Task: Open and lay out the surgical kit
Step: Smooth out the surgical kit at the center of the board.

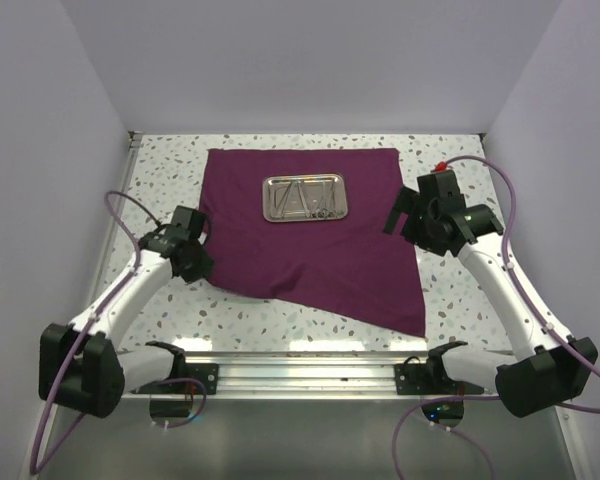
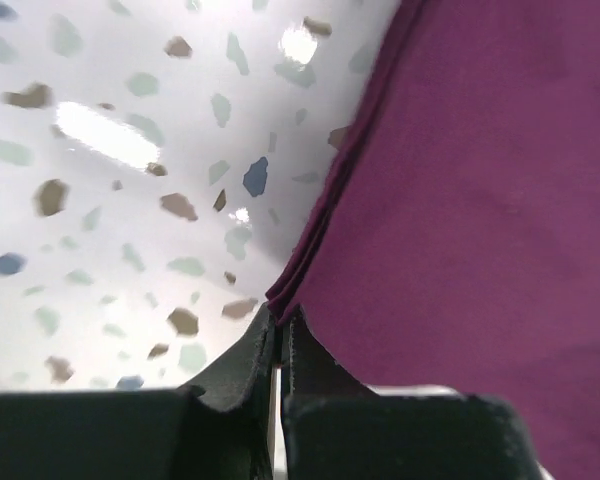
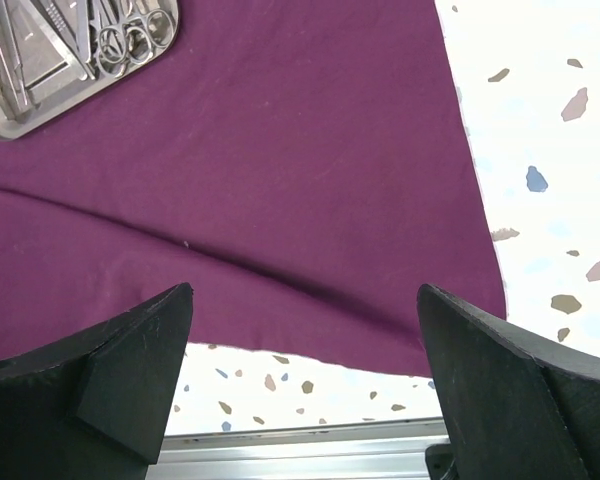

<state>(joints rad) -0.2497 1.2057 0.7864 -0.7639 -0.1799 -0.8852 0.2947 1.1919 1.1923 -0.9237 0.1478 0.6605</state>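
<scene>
Over on the left side of the desk [image 1: 160, 170], your left fingers [image 2: 270, 345] are squeezing fully together, and they are gripping the doubled edge of the maroon cloth wrap [image 1: 310, 265] right where it is meeting the speckled surface. From the left wrist camera you are seeing two layers of that edge running straight down into the tips.

Across on the right, your right fingers [image 1: 393, 213] are standing spread wide and holding nothing. They are hanging above the cloth's right-hand part, and through the wrist camera you are looking down between them at a soft crease that is crossing the fabric.

The cloth wrap is lying spread over the middle of the desk, its far edge running straight and its near right corner pointing towards the metal rail [image 1: 310, 368]. The steel tray [image 1: 305, 180] is sitting on the cloth towards the far middle, well apart from both sets of fingers, and the thin silver instruments [image 1: 305, 200] are lying inside it, ring handles showing at one end.
</scene>
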